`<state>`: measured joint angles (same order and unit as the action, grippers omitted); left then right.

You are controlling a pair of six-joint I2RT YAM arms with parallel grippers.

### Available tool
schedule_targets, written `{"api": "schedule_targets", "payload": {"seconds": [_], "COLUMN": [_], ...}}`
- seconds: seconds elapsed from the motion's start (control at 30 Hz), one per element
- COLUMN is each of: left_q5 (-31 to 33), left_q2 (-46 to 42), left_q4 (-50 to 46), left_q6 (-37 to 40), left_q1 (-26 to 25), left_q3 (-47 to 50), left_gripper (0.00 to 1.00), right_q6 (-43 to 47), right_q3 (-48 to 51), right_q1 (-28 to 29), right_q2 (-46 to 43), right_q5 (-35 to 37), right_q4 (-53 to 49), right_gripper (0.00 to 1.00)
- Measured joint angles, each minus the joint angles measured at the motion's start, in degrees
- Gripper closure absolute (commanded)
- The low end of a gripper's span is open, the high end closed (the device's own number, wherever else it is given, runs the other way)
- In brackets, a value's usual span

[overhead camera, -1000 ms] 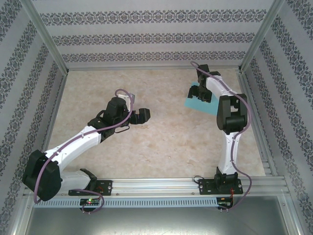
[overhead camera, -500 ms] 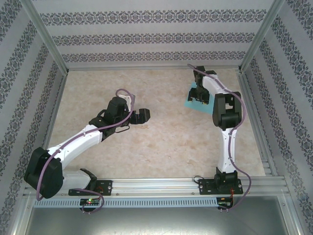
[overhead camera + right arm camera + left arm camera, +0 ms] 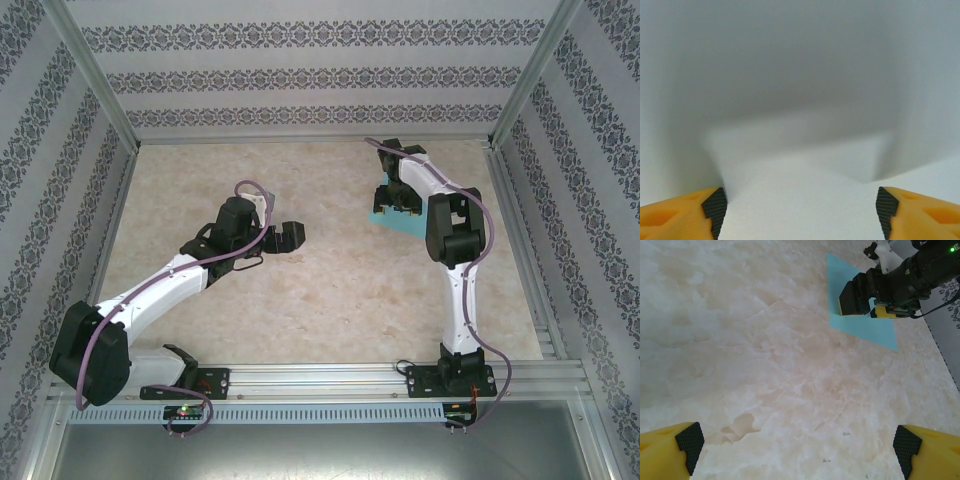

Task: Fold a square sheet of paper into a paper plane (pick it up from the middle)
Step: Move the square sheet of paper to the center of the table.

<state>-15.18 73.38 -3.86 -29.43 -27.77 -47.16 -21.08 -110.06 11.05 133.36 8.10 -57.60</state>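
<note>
The square sheet of paper (image 3: pixel 392 222) lies flat at the table's far right, a light-cyan four-sided sheet, also seen in the left wrist view as the sheet (image 3: pixel 860 327). My right gripper (image 3: pixel 396 199) stands open over its middle, fingertips down at or just above the sheet. The left wrist view shows that gripper (image 3: pixel 867 307) with its yellow fingers (image 3: pixel 854 299) spread on the paper. In the right wrist view the pale paper surface (image 3: pixel 805 165) lies close between the open right gripper (image 3: pixel 800 206). My left gripper (image 3: pixel 290 237) hovers open and empty over mid-table, also the gripper (image 3: pixel 797 442).
Beige marbled tabletop (image 3: pixel 330 290) surrounds both arms. Patterned walls close in the back (image 3: pixel 300 80) and sides, with an aluminium rail (image 3: pixel 515 230) close to the right of the paper.
My right gripper has swung left and lower onto the sheet's middle. The sheet appears shifted slightly left. The left arm has stayed still.
</note>
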Motion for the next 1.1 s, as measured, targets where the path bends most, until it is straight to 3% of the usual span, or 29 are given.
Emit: {"api": "schedule_targets", "payload": {"seconds": [0.1, 0.7, 1.1], "left_q5": [-0.8, -3.1, -3.0], "left_q2": [0.0, 0.0, -3.3], "left_q4": [0.0, 0.0, -1.6], "left_q6": [0.2, 1.0, 1.0], "left_q1": [0.4, 2.3, 3.4], "left_q3": [0.6, 0.7, 0.7], "left_gripper": [0.00, 0.00, 0.00], "right_q6": [-0.3, -4.6, -6.9], "right_q3": [2.5, 10.0, 20.2], "right_q1": [0.0, 3.9, 14.5], "right_q2": [-1.4, -5.3, -11.5], "right_q5": [-0.6, -8.1, -9.1], "right_q4": [0.4, 4.5, 9.5], "right_gripper": [0.31, 0.34, 0.33]}}
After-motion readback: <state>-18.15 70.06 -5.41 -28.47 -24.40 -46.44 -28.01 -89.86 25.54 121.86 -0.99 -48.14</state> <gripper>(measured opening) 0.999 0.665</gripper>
